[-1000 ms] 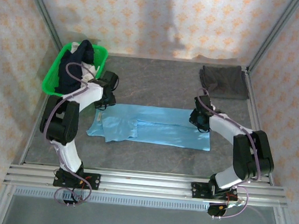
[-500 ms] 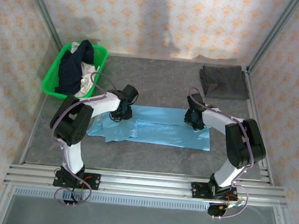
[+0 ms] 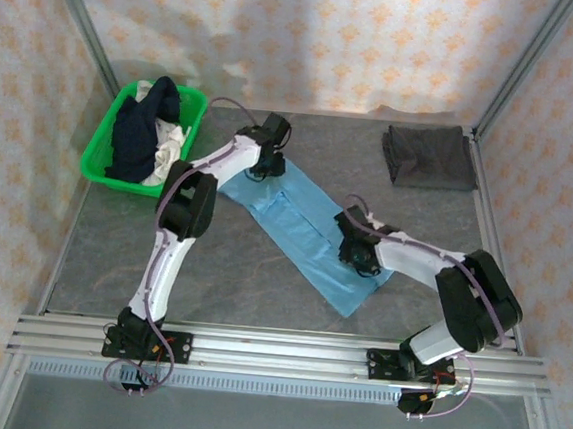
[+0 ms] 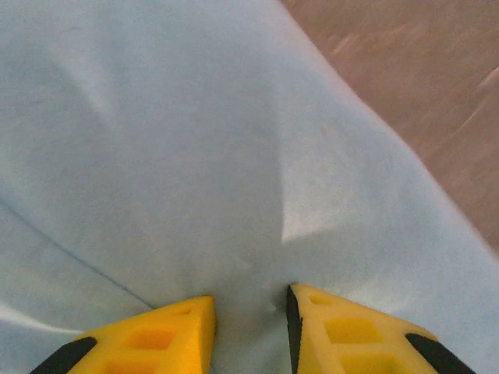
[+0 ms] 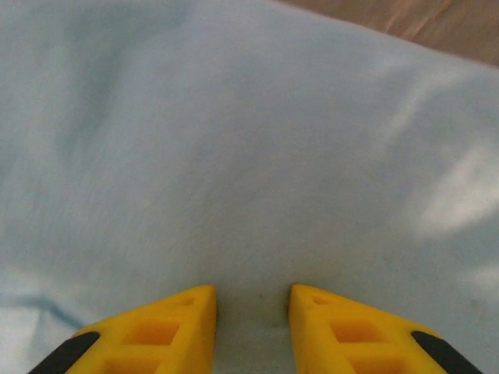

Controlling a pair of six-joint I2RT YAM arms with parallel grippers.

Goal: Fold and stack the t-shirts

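The light blue t-shirt (image 3: pixel 301 221), folded into a long strip, lies diagonally across the grey table from far left to near right. My left gripper (image 3: pixel 268 165) is at its far end and my right gripper (image 3: pixel 356 253) is near its lower end. In the left wrist view the yellow fingertips (image 4: pixel 175 319) of the left gripper (image 4: pixel 249 300) press, parted, on the blue cloth (image 4: pixel 195 140). The right gripper (image 5: pixel 252 292) likewise has its fingers parted on the blue fabric (image 5: pixel 234 140). A folded dark grey t-shirt (image 3: pixel 430 155) rests at the far right.
A green basket (image 3: pixel 95 155) at the far left holds a navy shirt (image 3: pixel 139 126) and a white one (image 3: pixel 172 149). Metal frame rails (image 3: pixel 274 352) run along the table's near edge, and patterned walls close in the other sides.
The blue shirt lay level across the table and now lies diagonally. The left gripper dragged its end toward the back; the right gripper drew its end toward the near side and leftward.
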